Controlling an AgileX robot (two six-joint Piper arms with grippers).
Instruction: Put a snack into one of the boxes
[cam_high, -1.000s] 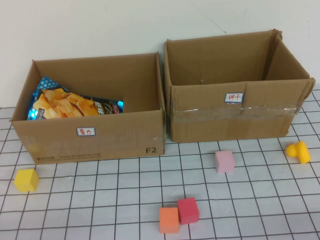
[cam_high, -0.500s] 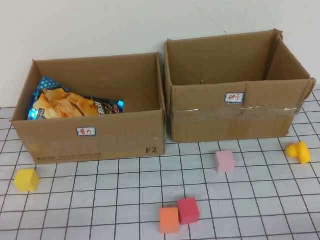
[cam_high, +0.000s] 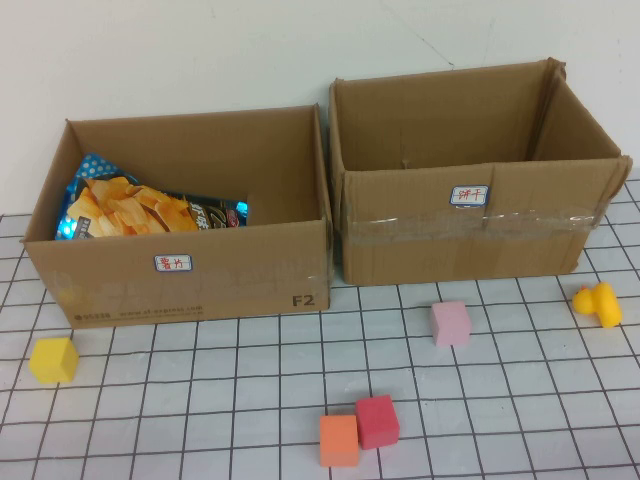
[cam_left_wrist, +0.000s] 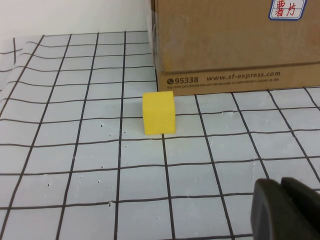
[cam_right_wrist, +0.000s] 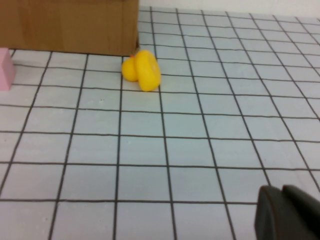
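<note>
A blue bag of chips (cam_high: 150, 210) lies inside the left cardboard box (cam_high: 240, 270), against its left side. The right cardboard box (cam_high: 400, 235) stands beside it and shows nothing inside. Neither arm shows in the high view. My left gripper (cam_left_wrist: 281, 182) is shut and empty, low over the table short of the yellow cube (cam_left_wrist: 159, 112) and the left box front (cam_left_wrist: 235, 45). My right gripper (cam_right_wrist: 281, 189) is shut and empty, low over the table short of the yellow rubber duck (cam_right_wrist: 142, 69).
On the gridded table lie a yellow cube (cam_high: 52, 359), an orange cube (cam_high: 338, 440), a red cube (cam_high: 377, 421), a pink cube (cam_high: 450, 323) and a yellow duck (cam_high: 598, 303). The right box's corner (cam_right_wrist: 70, 25) stands behind the duck.
</note>
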